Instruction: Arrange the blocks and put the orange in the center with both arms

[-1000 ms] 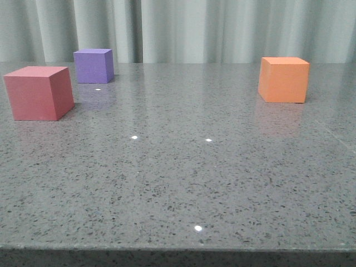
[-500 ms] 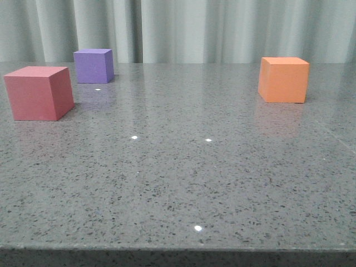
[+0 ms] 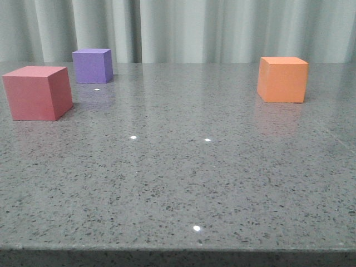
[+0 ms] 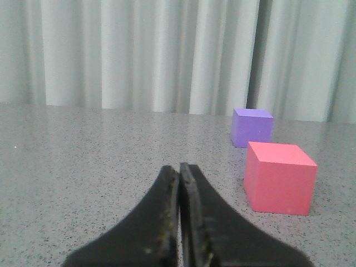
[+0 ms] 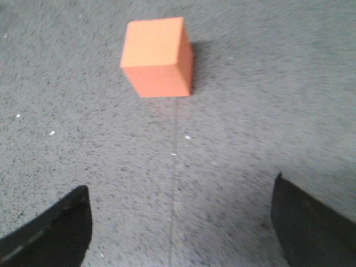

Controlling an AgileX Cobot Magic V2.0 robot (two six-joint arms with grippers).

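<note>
The left gripper [image 4: 179, 172] has its two black fingers pressed flat together, nothing between them, hanging low over the table [image 4: 83, 161]. Off to one side of it sits the red-pink cube [image 4: 279, 178], and just behind that, a little apart, the purple cube [image 4: 252, 127]. The right gripper [image 5: 181, 222] is spread wide, its dark fingertips [image 5: 53, 231] at the two edges of the wrist view, looking down on the orange cube [image 5: 158, 57], which stands well clear of the fingers with bare stone between.

From the front, no arm shows at all. The red-pink cube [image 3: 37, 92] is at the left, nearest the camera of the three; the purple cube [image 3: 92, 65] is behind it, farther back; the orange cube [image 3: 282, 79] is alone on the right, well apart from both. The centre of the table [image 3: 178, 183] is grey speckled stone, glossy, catching small white points of light and faint reflections of the cubes. A thin seam [image 5: 174, 167] runs across the surface near the orange cube. Behind the table hangs a pale grey-green pleated curtain [image 3: 222, 30].
</note>
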